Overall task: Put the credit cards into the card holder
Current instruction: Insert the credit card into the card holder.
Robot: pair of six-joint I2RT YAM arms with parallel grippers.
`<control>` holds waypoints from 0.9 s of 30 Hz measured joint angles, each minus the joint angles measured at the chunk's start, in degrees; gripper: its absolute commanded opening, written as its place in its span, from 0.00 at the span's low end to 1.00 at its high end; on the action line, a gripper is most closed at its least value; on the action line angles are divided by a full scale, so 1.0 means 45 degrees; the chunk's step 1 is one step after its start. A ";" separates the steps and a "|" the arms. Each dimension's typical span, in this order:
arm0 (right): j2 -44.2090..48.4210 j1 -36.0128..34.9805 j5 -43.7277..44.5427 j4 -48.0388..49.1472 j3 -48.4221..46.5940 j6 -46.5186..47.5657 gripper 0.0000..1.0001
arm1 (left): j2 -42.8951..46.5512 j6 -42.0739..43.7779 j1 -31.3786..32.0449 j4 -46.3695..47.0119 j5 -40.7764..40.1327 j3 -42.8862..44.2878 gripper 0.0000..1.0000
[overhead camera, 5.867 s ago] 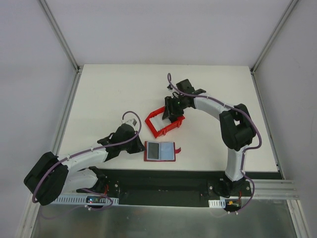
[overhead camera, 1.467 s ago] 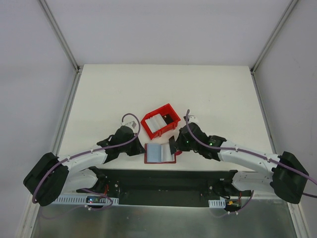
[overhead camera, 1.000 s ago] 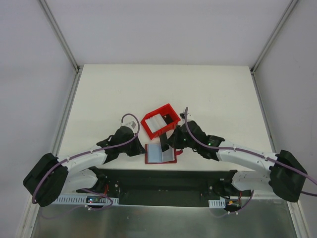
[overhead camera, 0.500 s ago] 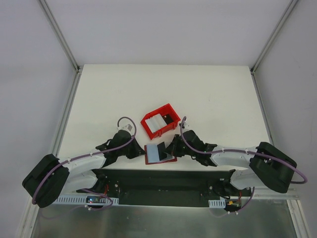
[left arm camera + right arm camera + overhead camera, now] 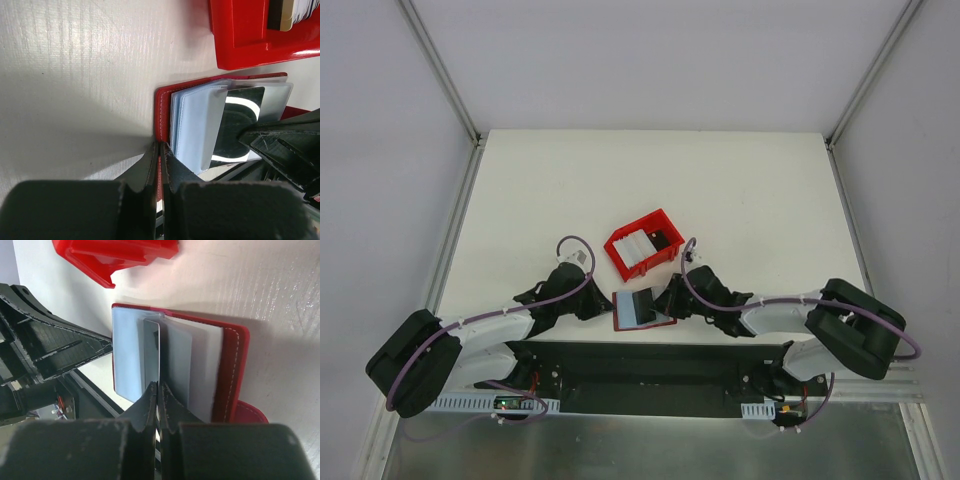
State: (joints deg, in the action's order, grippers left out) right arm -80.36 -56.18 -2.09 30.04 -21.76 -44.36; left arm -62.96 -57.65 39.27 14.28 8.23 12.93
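The red card holder [image 5: 623, 314] lies open at the table's near edge, pale blue-grey pockets [image 5: 197, 125] up. My left gripper [image 5: 607, 306] is shut on its red left cover edge [image 5: 161, 120], as the left wrist view [image 5: 160, 144] shows. My right gripper [image 5: 665, 300] is shut on a dark credit card [image 5: 240, 120] with white stripes. It holds the card edge-on, tilted against the pockets [image 5: 151, 347], as the right wrist view [image 5: 158, 385] shows. Whether the card's edge is inside a pocket I cannot tell. More whitish and dark credit cards [image 5: 638, 245] stand in the red bin [image 5: 620, 262].
The red plastic bin [image 5: 245, 40] sits just behind the card holder, also in the right wrist view [image 5: 120, 255]. The black base rail [image 5: 650, 360] runs right below the card holder. Both arms lie low along the table's near edge.
My right arm left the bin with the dark card and came down to the card holder. In the last half second the card tilted lower onto the pockets. The left gripper stayed put.
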 measured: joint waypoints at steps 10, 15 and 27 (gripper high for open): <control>-0.0831 0.0146 -0.0554 0.0296 -0.0291 0.0112 0.00 | 0.0000 0.0034 0.0000 0.0000 -0.0005 0.0000 0.00; -0.1593 -0.0092 -0.0869 0.0199 -0.1044 0.0223 0.00 | 0.0005 0.0039 0.0000 -0.0005 -0.0058 0.0000 0.00; -0.0767 -0.0340 -0.0282 -0.2764 -0.1885 0.1375 0.40 | 0.0019 0.0068 0.0000 0.0000 -0.0214 0.0000 0.00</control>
State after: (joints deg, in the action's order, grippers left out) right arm -83.81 -57.71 -3.36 17.61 -30.24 -38.17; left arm -62.87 -57.34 39.27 14.28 7.27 12.93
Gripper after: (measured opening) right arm 0.356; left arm 0.003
